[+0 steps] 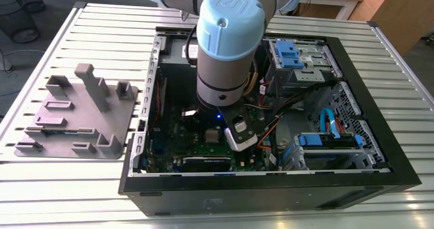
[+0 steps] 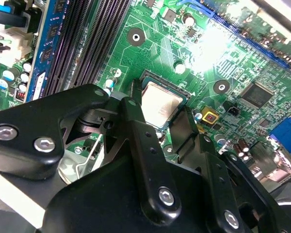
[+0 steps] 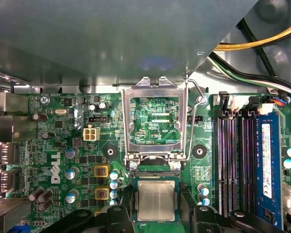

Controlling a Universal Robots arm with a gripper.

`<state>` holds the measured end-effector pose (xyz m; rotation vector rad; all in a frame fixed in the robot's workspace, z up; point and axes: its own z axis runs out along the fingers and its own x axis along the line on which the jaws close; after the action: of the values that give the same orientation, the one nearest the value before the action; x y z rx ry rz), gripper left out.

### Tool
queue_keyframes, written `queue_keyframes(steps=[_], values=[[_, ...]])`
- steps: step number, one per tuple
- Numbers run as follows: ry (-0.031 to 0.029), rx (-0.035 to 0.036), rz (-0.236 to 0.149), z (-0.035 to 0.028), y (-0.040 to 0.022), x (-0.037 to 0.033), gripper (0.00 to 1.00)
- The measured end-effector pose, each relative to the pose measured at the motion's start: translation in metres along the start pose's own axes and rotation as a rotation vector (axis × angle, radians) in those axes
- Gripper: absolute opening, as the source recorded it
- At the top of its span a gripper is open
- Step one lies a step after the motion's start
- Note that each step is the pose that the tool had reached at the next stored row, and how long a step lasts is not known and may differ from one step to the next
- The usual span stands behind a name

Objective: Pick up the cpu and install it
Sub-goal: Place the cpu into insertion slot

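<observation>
The gripper (image 3: 157,212) hangs low over the socket (image 3: 156,174), jaws parted a little wider than the cpu (image 3: 156,200), one finger (image 3: 117,217) at each side and seemingly not pressing it. The cpu lies flat in the socket, well in from the edges of the green motherboard (image 3: 63,145), so placing looks done, while the hinged metal frame (image 3: 155,121) beside it stands open, not yet clamped. The cpu is small and square, with a dull silvery-grey metal top.
</observation>
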<state>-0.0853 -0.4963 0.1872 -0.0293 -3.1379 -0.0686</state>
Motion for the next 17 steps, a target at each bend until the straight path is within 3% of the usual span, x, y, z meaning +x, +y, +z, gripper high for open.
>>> queue_keyframes(steps=[17], values=[[0.0006,-0.0001,-0.017,0.0000,0.0000,0.0000,0.47]])
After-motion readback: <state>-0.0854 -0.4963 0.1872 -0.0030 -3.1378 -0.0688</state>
